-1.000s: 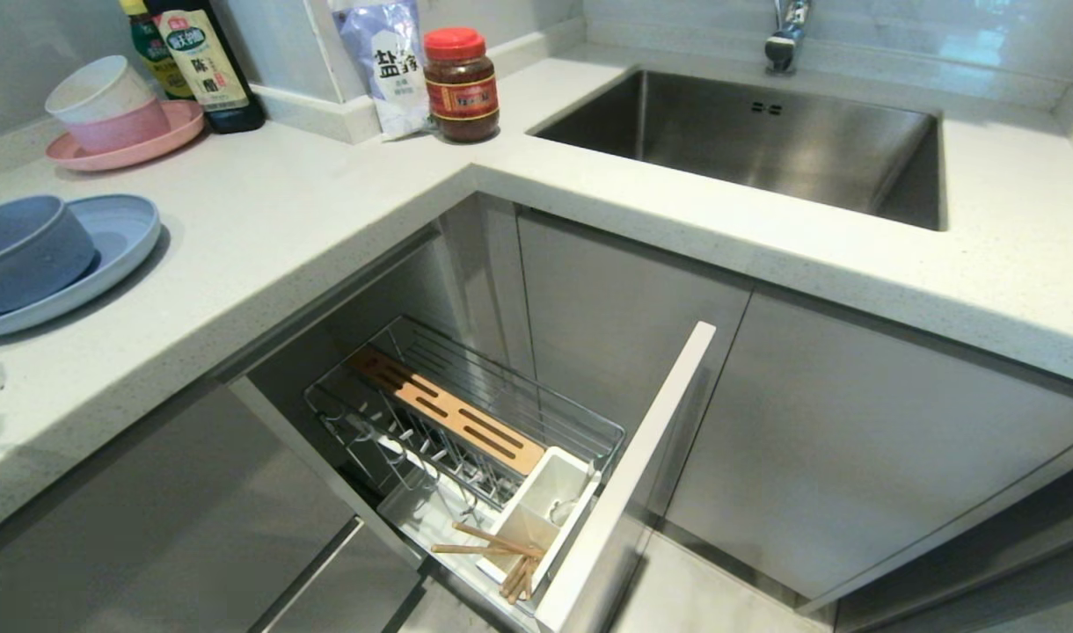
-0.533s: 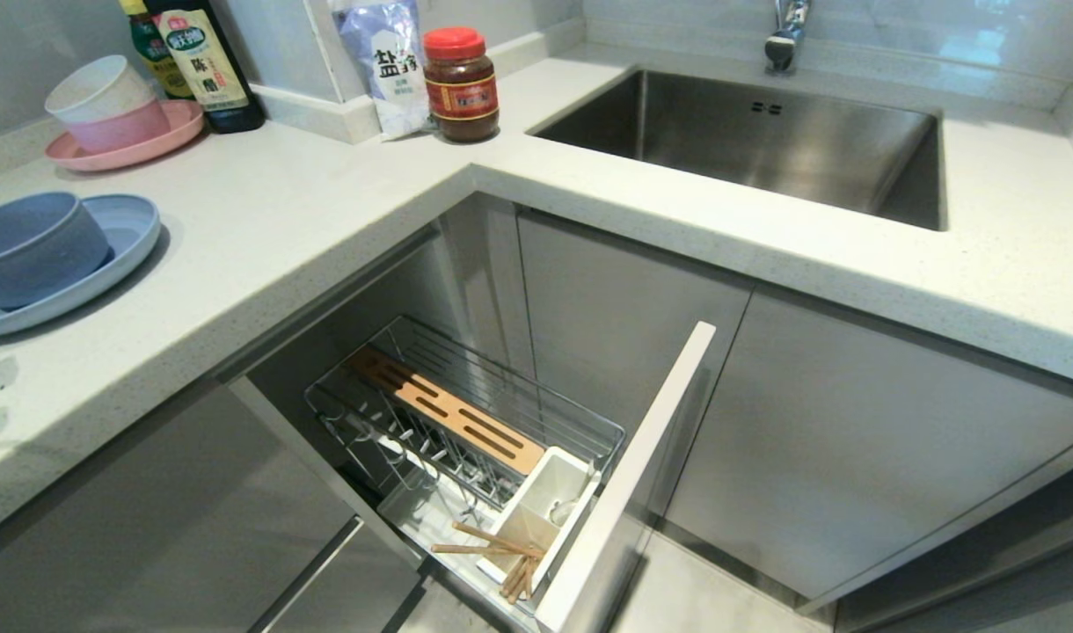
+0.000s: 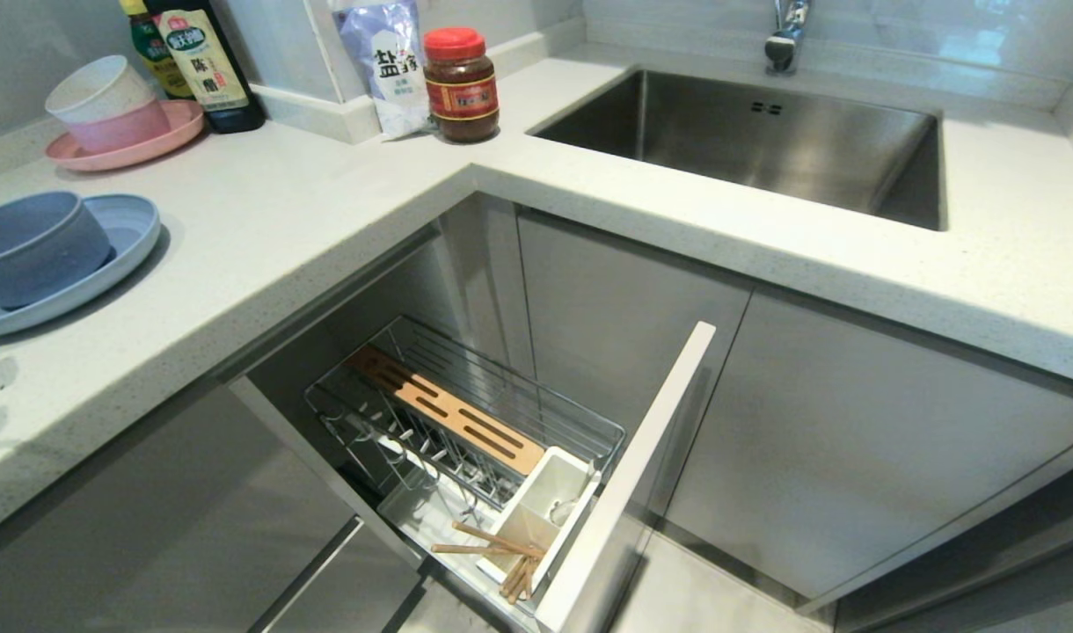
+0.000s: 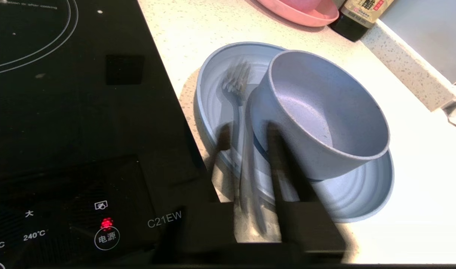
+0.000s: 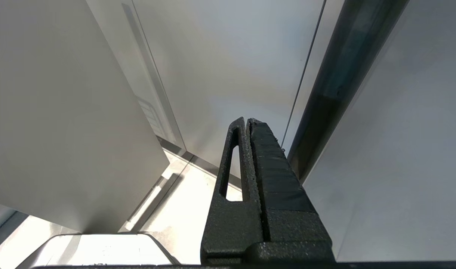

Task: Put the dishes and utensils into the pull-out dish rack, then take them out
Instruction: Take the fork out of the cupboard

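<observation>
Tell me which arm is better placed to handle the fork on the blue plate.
Left. The left gripper hangs right over the fork on the blue plate, fingers apart either side of its handle. The right gripper is shut, down by the cabinet fronts.

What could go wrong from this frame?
1. The left gripper, fingers apart, straddles the blurred fork lying in the plate; it may drop badly or get dragged.
2. The bowl sits tilted on the plate beside a finger; a nudge could tip it.
3. The chopsticks lie loose across the caddy.
</observation>
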